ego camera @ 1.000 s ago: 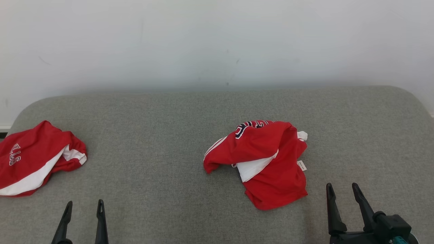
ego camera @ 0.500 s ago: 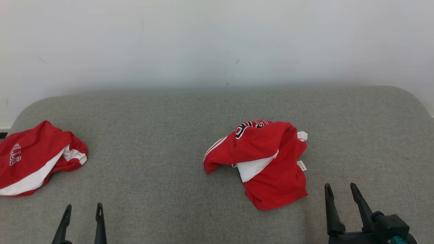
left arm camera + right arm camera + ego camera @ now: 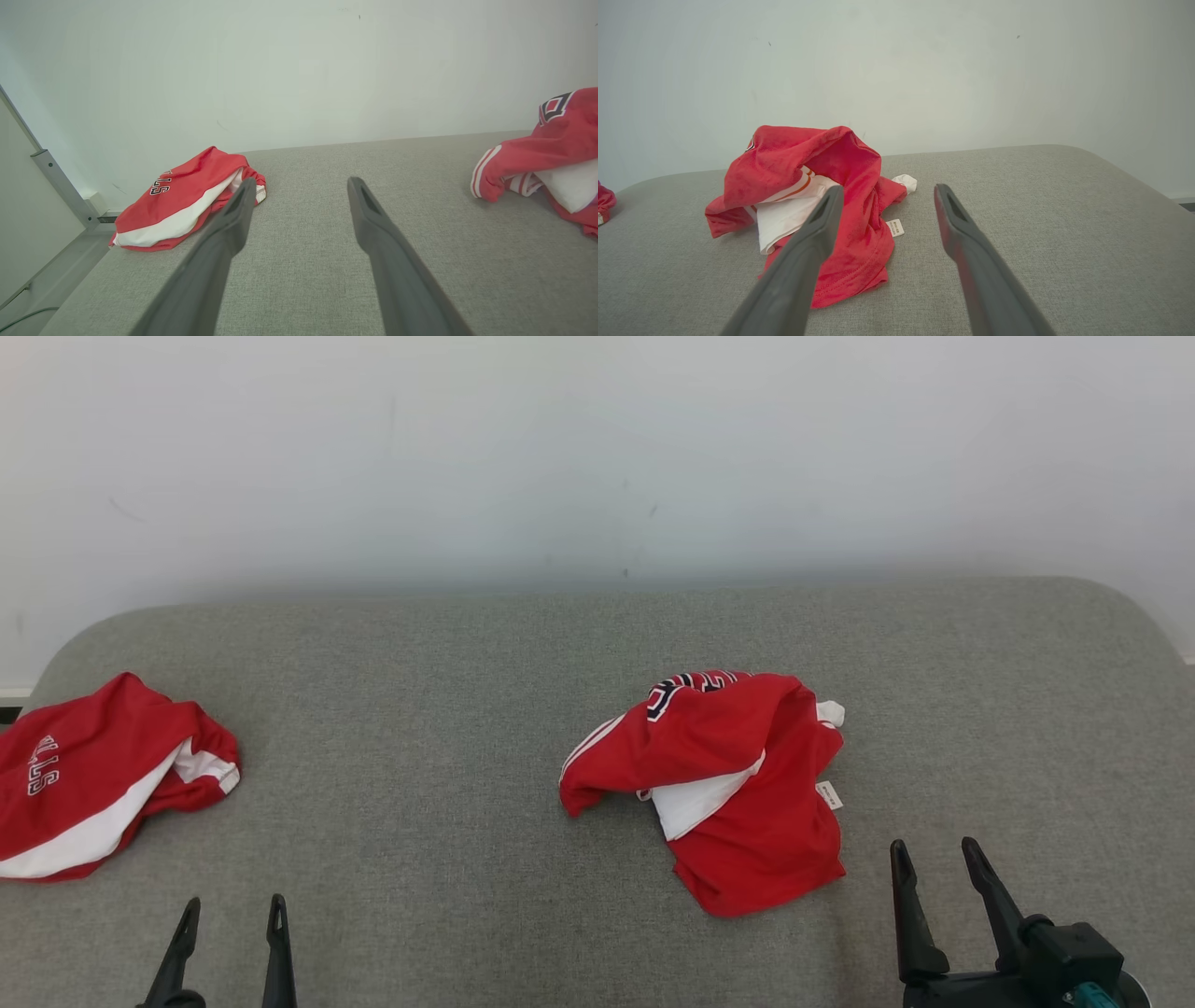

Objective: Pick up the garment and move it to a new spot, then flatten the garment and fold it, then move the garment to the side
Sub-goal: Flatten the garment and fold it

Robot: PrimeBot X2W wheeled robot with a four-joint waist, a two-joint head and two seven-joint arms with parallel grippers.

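At lower left of the head view, left gripper (image 3: 233, 903) points toward the wall (image 3: 597, 448), fingers spread. Right gripper (image 3: 934, 847) at lower right, likewise spread, near the garment's hem. Second red garment (image 3: 93, 784) is cut off at the left edge. Garment (image 3: 719, 784) lies mid-cushion (image 3: 420, 709): a crumpled red heap with white lining and tag showing, its lettering partly hidden in the folds.

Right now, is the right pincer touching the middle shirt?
Apart. The head view shows bare grey cushion between the right pincer and the shirt.
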